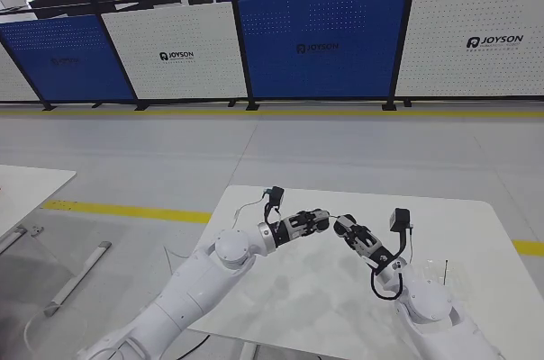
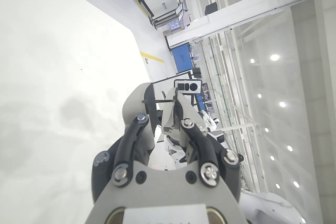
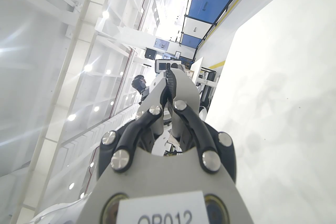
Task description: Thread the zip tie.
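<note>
Both arms hover above the white table (image 1: 281, 297) with their grippers tip to tip. A thin black zip tie (image 2: 158, 101) runs crosswise between the pads of my left gripper (image 2: 160, 102) and touches both. The fingers (image 2: 177, 107) stand a narrow gap apart, still closing on it. In the top view the left gripper (image 1: 315, 219) points right and the right gripper (image 1: 344, 225) faces it. My right gripper (image 3: 167, 78) is shut, its ribbed pads meeting at the tips. Whether anything sits between those pads is hidden. Each wrist view shows the other arm's camera just past the fingertips.
The table's far edge (image 1: 362, 191) lies just beyond the grippers, with bare grey floor behind it. A second white table (image 1: 20, 193) stands at the left. Blue and white partition panels (image 1: 321, 49) line the back of the room.
</note>
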You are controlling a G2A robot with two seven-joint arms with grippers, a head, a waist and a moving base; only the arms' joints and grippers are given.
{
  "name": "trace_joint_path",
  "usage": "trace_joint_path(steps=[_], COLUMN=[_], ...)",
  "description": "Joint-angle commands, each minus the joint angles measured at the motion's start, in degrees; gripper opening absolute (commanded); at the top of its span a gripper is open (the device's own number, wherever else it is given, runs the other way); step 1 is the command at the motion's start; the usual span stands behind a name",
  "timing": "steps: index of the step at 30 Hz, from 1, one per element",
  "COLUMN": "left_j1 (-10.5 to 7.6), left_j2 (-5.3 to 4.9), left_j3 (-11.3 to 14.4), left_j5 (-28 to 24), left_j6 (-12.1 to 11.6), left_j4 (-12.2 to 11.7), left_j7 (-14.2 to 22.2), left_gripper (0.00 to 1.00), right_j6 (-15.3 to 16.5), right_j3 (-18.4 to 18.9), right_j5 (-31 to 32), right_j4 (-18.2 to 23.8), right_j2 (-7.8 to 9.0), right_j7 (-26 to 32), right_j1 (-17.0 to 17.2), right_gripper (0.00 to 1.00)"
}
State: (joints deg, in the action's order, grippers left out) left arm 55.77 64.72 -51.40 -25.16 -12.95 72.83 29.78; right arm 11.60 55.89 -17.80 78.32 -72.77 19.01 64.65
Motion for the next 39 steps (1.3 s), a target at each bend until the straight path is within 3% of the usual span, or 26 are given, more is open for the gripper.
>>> trace_joint_path(steps=[1,16,17,18,19,26,33,39], left_j1=[0.13,1.04,1.1,1.14,1.18,1.46,2.58,3.94], left_j2=[0.04,0.13,0.15,0.15,0.15,-0.12,-0.77,-0.99], left_j3=[-0.16,-1.72,-1.83,-1.9,-1.98,-3.08,-4.33,-4.96], left_j5=[-0.68,-1.79,-1.73,-1.65,-1.5,0.2,4.2,5.43], left_j6=[0.12,0.48,0.47,0.46,0.47,1.6,2.73,3.94], left_j4=[0.05,1.31,1.37,1.41,1.45,1.87,2.61,3.95], left_j7=[0.77,2.58,2.57,2.56,2.58,2.92,3.5,1.95], left_gripper=[0.0,0.0,0.0,0.0,0.0,0.0,0.0,0.0], right_j6=[0.0,-0.14,-0.37,-0.57,-0.68,-0.51,0.86,-1.21], right_j3=[0.0,0.02,0.12,0.26,0.48,2.14,6.87,9.56], right_j5=[0.0,0.08,0.19,0.25,0.33,0.68,0.13,-1.29], right_j4=[0.0,0.28,0.66,0.81,0.93,1.75,3.82,5.76], right_j2=[0.0,-0.02,-0.04,-0.04,-0.05,0.02,0.85,1.44], right_j7=[0.0,-0.16,-0.09,0.16,0.08,0.62,1.4,4.42], right_j1=[0.0,0.29,0.56,0.65,0.73,1.88,5.0,6.82], right_gripper=[0.0,0.0,0.24,0.77,1.0,1.0,1.0,1.0])
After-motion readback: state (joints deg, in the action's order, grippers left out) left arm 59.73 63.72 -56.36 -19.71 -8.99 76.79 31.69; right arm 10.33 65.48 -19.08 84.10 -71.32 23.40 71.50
